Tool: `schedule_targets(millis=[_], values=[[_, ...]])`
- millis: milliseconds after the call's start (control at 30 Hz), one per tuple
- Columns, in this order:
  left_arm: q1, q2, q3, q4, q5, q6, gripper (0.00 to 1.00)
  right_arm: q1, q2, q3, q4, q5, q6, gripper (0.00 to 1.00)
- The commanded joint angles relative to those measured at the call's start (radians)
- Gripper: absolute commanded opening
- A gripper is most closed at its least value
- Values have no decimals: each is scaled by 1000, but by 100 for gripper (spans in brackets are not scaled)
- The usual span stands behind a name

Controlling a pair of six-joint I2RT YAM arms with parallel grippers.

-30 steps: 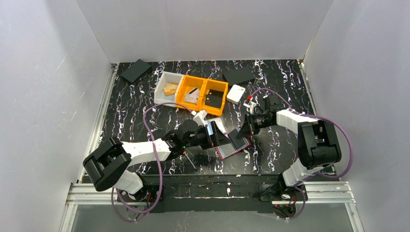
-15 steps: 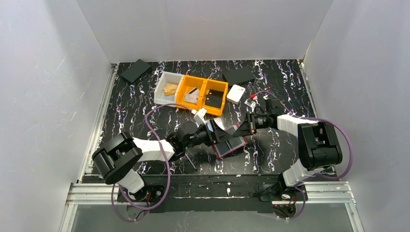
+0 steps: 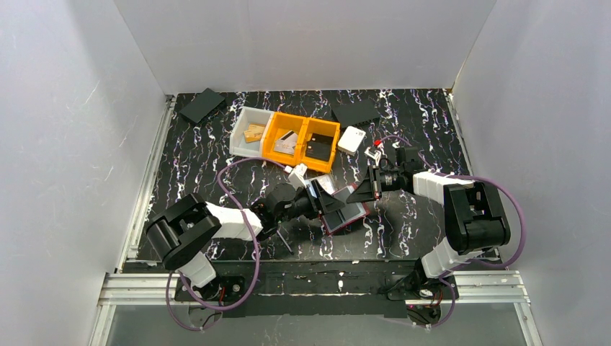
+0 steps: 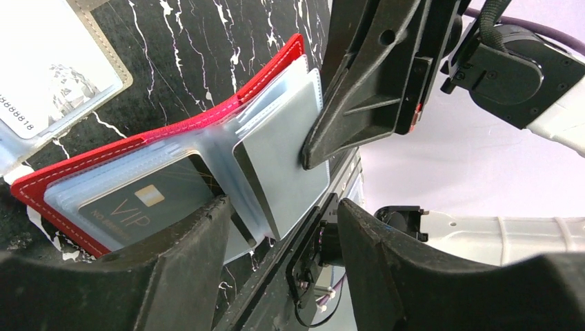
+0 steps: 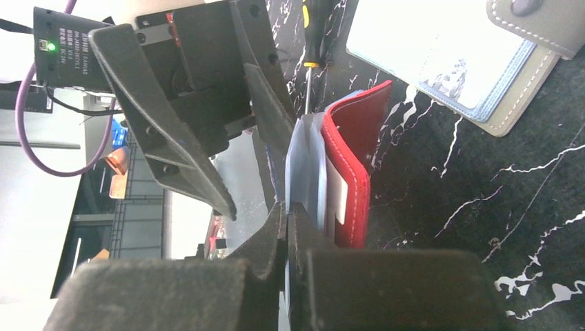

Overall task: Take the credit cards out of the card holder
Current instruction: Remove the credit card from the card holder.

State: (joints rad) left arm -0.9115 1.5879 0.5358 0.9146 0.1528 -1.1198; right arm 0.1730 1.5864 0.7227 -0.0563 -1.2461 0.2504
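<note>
The red card holder lies open on the table, its clear sleeves fanned out; in the top view the card holder sits between the two arms. A dark grey credit card marked VIP sits in a left sleeve. My right gripper is shut on one clear sleeve and holds it upright beside the red cover. My left gripper is open. Its fingers straddle the near edge of the raised sleeves without pinching them.
A grey card holder with a white card lies just behind, also in the right wrist view as the grey card holder. A screwdriver lies near the left arm. A white bin, orange bins and black pads stand further back.
My left gripper has stayed at the holder and its jaws have narrowed. My right gripper has hardly moved and holds a sleeve upright.
</note>
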Motion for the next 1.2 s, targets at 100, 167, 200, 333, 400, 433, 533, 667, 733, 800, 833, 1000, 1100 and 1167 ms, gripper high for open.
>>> schedule_targets(millis=[100, 167, 200, 333, 400, 433, 533, 667, 733, 800, 833, 1000, 1100, 1167], values=[[-1, 38, 24, 52, -18, 2, 49, 0, -30, -5, 47, -94, 32, 1], [-1, 51, 24, 74, -15, -6, 45, 0, -24, -4, 47, -107, 37, 1], [-1, 58, 23, 95, -14, -9, 43, 0, -22, -5, 47, -111, 39, 1], [-1, 78, 21, 152, -4, -22, 35, 1, -11, -5, 47, -116, 41, 1], [-1, 82, 20, 173, -1, -26, 32, 2, -10, -6, 47, -114, 41, 1], [-1, 83, 18, 181, 0, -28, 31, 2, -9, -6, 47, -112, 41, 1], [-1, 76, 12, 201, -2, -28, 27, 2, -7, -6, 47, -111, 43, 1], [-2, 78, 9, 212, -2, -32, 24, 5, -1, -8, 47, -114, 43, 1], [0, 89, 8, 224, -2, -41, 22, 6, -1, -6, 47, -117, 44, 1], [0, 99, 0, 253, -4, -46, 12, 6, 1, -8, 60, -116, 44, 1], [1, 102, -8, 272, -6, -49, 3, 6, 2, -8, 72, -115, 44, 1], [18, 95, -56, 332, -3, -48, 0, 6, 1, -6, 76, -114, 49, 7], [28, 80, -79, 346, 11, -31, 0, 6, 1, -4, 78, -124, 49, 19], [35, 76, -87, 351, 28, -23, 0, 6, 1, -2, 80, -135, 47, 25]])
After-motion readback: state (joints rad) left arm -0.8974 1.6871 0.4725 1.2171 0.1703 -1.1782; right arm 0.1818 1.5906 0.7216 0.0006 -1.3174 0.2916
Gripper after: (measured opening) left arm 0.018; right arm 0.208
